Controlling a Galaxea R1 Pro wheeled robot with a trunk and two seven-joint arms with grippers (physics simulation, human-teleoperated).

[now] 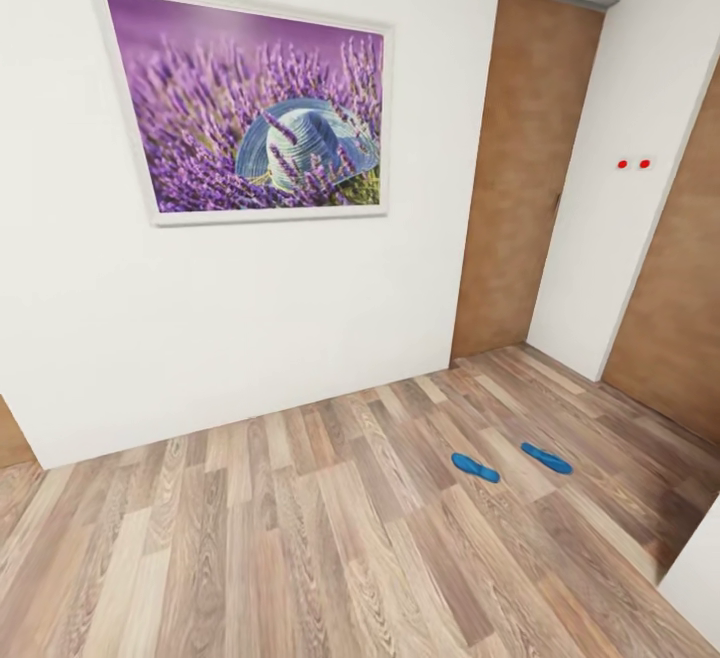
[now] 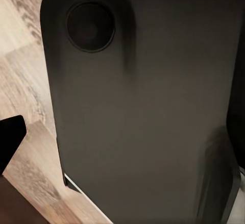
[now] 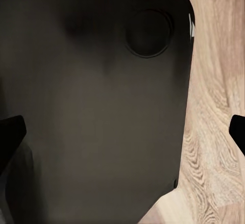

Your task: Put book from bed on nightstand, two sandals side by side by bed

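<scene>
The two bright blue flat flip-flop sandals (image 1: 476, 467) (image 1: 546, 457) lie apart on the light wood-plank floor (image 1: 250, 538) ahead to my right, long axes roughly parallel, nearer my right arm; that arm's jaws are apart.

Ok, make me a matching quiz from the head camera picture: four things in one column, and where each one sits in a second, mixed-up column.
Things:
1. lavender picture
2. two sandals
3. brown door
4. red dots

Places:
A. on the wood-plank floor, lying apart
B. on the narrow strip of white wall between two doors
C. hanging on the big white wall at the left
D. standing in the corner, right of the picture

Pairs: 1-C, 2-A, 3-D, 4-B
</scene>
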